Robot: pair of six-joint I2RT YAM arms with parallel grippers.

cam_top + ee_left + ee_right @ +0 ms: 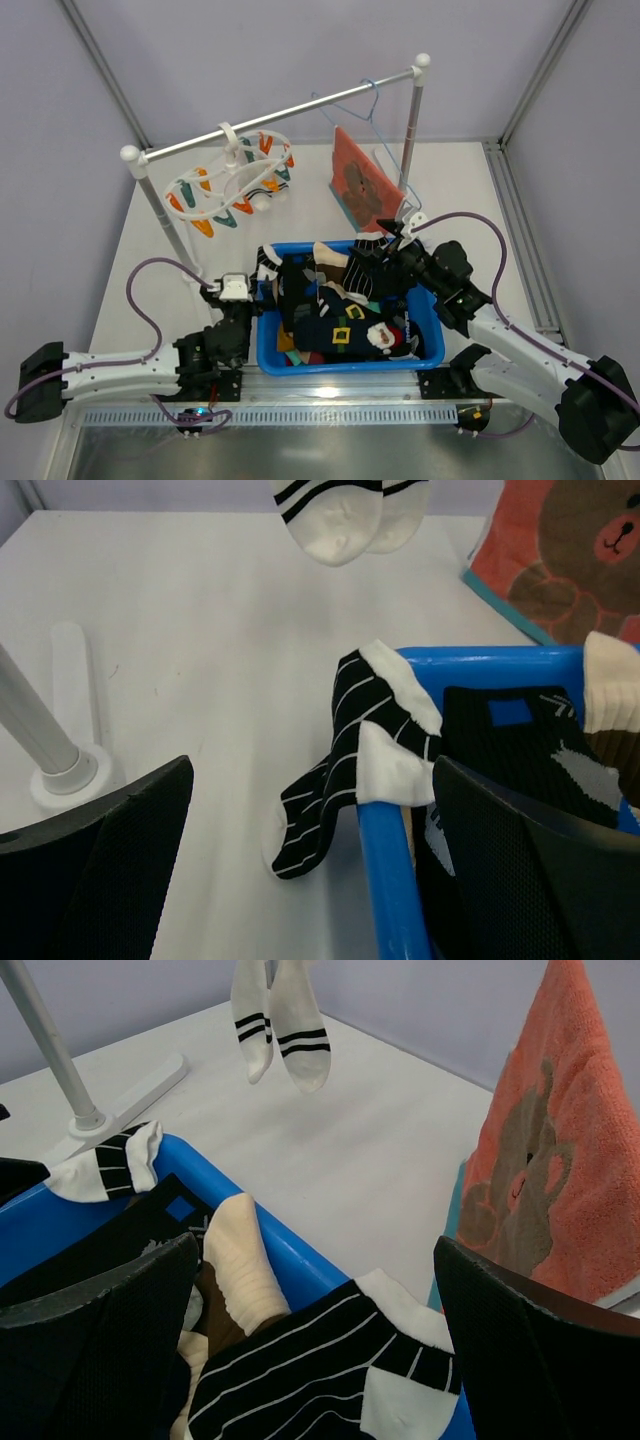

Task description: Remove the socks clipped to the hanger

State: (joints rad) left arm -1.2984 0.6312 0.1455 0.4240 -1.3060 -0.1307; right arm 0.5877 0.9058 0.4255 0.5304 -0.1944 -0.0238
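The white oval hanger with orange and teal pegs hangs on the rail. Two white socks with black stripes are clipped to it; they also show in the left wrist view and the right wrist view. My left gripper is open and empty, low at the blue bin's left wall beside a black striped sock draped over the bin's corner. My right gripper is open and empty above the bin's far right rim, over another black striped sock.
The blue bin holds several socks. An orange bear-print cloth hangs from a pale-blue wire hanger. The rack's left post foot stands to the left, and its right post stands behind the bin.
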